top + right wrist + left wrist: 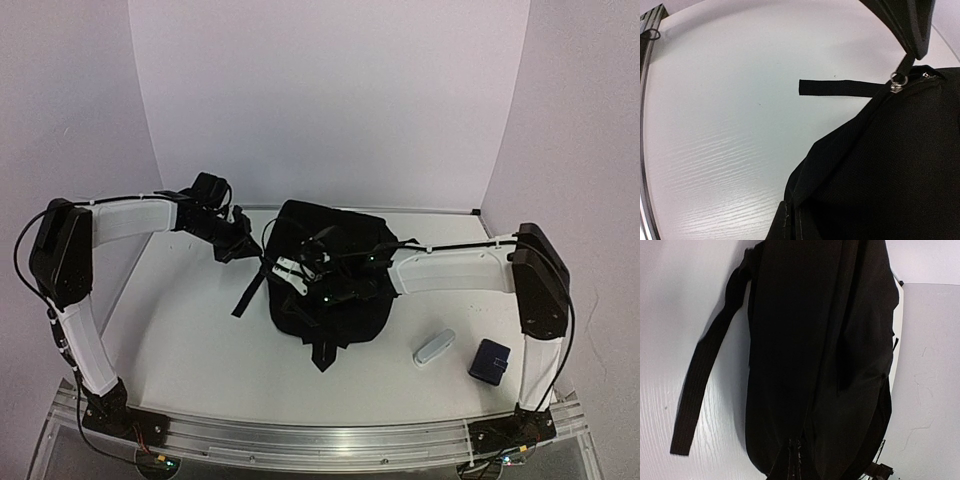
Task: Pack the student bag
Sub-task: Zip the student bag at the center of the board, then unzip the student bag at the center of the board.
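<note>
Zip-opening looks to be the step in hand. The bag lies on the tabletop under the right fingers, which pinch its edge cloth. The left fingers, pressed together, sit at its edge. Next, likely an opening of both grippers.

student bag: matt black woven cloth | zip pull: shiny metal | table: white, matt, faint wood-grain

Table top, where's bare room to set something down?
Widest bare patch: front-left table, between the left arm and the backpack. A narrower strip runs along the near edge. Crowded: the middle, and front-right by the grey case and blue pouch.
</note>
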Controlling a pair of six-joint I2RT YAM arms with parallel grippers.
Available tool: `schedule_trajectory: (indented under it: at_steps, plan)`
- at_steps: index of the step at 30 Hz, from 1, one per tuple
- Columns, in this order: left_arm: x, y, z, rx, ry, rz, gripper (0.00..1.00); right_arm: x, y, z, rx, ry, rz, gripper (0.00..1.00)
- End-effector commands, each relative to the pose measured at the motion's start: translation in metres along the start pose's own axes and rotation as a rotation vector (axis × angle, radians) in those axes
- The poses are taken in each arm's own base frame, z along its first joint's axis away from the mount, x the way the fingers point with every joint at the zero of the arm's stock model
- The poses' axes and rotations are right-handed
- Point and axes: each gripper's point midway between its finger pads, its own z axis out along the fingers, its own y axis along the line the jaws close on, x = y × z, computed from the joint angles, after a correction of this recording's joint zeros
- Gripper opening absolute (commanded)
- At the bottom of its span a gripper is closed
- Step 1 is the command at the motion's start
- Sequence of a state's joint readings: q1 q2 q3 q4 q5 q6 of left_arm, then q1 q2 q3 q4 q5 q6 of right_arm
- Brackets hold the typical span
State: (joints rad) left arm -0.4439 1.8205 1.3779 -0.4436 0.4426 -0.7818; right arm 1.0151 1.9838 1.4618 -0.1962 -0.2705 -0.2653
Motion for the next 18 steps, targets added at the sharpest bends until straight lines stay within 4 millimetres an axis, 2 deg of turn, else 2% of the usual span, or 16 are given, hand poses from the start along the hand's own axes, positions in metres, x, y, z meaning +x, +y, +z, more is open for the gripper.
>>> schedule_trajectory:
  at_steps: [1,3,6,7,9,10,12,14,16,18]
  plan:
    - [-0.064,-0.022,-0.008,0.045,-0.158,0.068,0.00,0.010,0.063,-0.016,-0.217,0.027,-0.052,0.00]
    - [-0.078,-0.025,-0.007,0.054,-0.178,0.071,0.00,0.010,0.069,-0.017,-0.242,0.027,-0.040,0.00]
    - [-0.094,-0.026,-0.005,0.053,-0.191,0.073,0.00,-0.008,0.077,-0.015,-0.284,-0.005,-0.008,0.00]
    - [-0.099,-0.030,-0.006,0.061,-0.190,0.079,0.00,-0.019,0.079,-0.013,-0.296,-0.024,0.007,0.00]
    - [-0.096,-0.030,-0.004,0.052,-0.155,0.088,0.02,-0.057,0.072,-0.007,-0.294,-0.088,0.056,0.02]
    - [-0.094,-0.029,-0.007,0.042,-0.143,0.088,0.08,-0.078,0.066,-0.008,-0.286,-0.127,0.070,0.08]
    - [-0.084,-0.025,-0.016,0.025,-0.136,0.072,0.28,-0.109,0.042,-0.015,-0.259,-0.195,0.106,0.25]
    - [-0.071,-0.020,-0.031,0.012,-0.148,0.049,0.46,-0.129,0.004,-0.031,-0.226,-0.255,0.161,0.49]
    - [-0.053,-0.011,-0.047,0.007,-0.163,0.012,0.61,-0.133,-0.043,-0.049,-0.180,-0.294,0.221,0.72]
    - [-0.030,-0.008,-0.060,0.036,-0.166,-0.030,0.70,-0.125,-0.096,-0.066,-0.108,-0.315,0.272,0.82]
